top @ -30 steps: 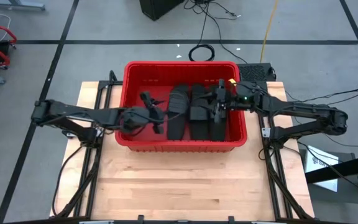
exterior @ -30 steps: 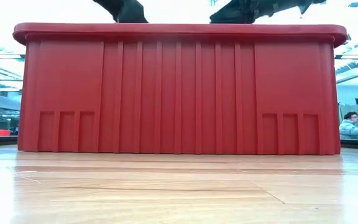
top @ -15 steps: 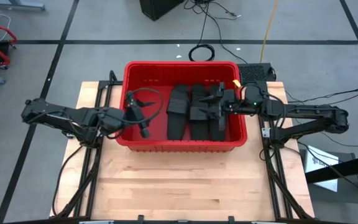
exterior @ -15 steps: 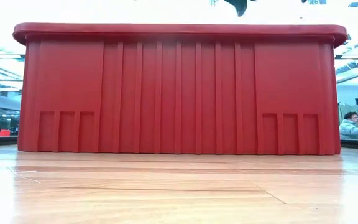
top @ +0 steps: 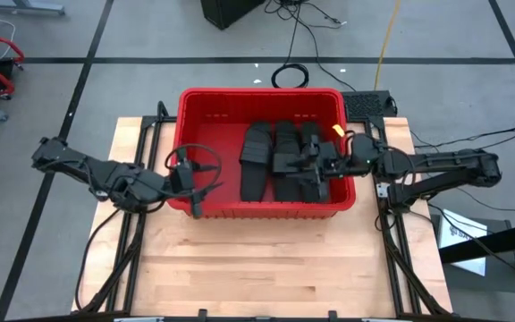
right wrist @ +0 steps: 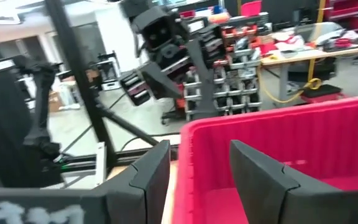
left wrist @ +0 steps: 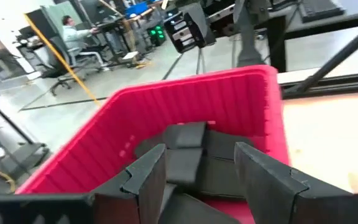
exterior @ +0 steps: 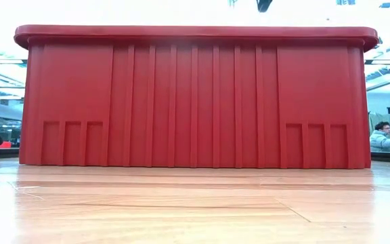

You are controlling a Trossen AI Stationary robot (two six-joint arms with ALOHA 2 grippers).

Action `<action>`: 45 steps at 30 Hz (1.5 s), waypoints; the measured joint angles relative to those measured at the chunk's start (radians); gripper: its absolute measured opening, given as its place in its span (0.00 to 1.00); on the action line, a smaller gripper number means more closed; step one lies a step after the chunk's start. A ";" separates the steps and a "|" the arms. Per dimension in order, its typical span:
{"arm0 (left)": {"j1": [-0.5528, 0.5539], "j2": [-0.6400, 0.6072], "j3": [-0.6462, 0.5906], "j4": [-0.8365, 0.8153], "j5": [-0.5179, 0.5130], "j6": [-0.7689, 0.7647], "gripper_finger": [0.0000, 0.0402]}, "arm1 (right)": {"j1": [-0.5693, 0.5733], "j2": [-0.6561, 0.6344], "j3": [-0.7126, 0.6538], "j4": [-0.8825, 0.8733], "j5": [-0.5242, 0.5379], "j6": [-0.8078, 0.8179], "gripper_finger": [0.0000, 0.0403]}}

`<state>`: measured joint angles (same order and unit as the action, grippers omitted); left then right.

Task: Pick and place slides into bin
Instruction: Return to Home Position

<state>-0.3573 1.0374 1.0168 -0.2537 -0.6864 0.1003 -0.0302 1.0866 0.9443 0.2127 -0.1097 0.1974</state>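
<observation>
The red bin [top: 262, 97] stands at the middle of the table and fills the low view [exterior: 195, 95]. Several black slides [top: 257, 165] lie inside it, in its right half, soles on the floor and partly on each other; they also show in the left wrist view [left wrist: 185, 146]. My left gripper [top: 189, 183] is above the bin's near left corner, open and empty [left wrist: 197, 180]. My right gripper [top: 316, 168] is above the slides at the bin's right side, open and empty [right wrist: 201, 174].
The bare wooden table top [top: 257, 259] lies in front of the bin. Metal frame rails [top: 132, 233] run along both table sides. Cables [top: 289, 76] lie on the floor behind the table. A person [exterior: 383, 135] sits in the room at the far right.
My left gripper has drawn back from the bin's middle toward the table's left and near edges and now is over the bin's near left corner; it has also risen out of the low view. My right gripper has shifted a little toward the near edge above the slides.
</observation>
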 joint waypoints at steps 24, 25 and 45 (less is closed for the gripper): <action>-0.217 0.000 0.000 0.014 -0.081 -0.107 0.49 | 0.259 0.000 0.000 0.075 0.087 -0.034 0.39; -0.225 0.000 0.000 0.013 -0.100 -0.106 0.49 | 0.264 0.000 0.000 0.076 0.097 -0.034 0.39; -0.366 -0.088 0.000 -0.046 -0.101 -0.106 0.49 | 0.411 -0.086 0.000 0.058 0.107 -0.095 0.39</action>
<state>-0.7238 0.9490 1.0168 -0.2996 -0.7875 -0.0055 0.3804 1.0010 0.9440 0.2708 -0.0025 0.1024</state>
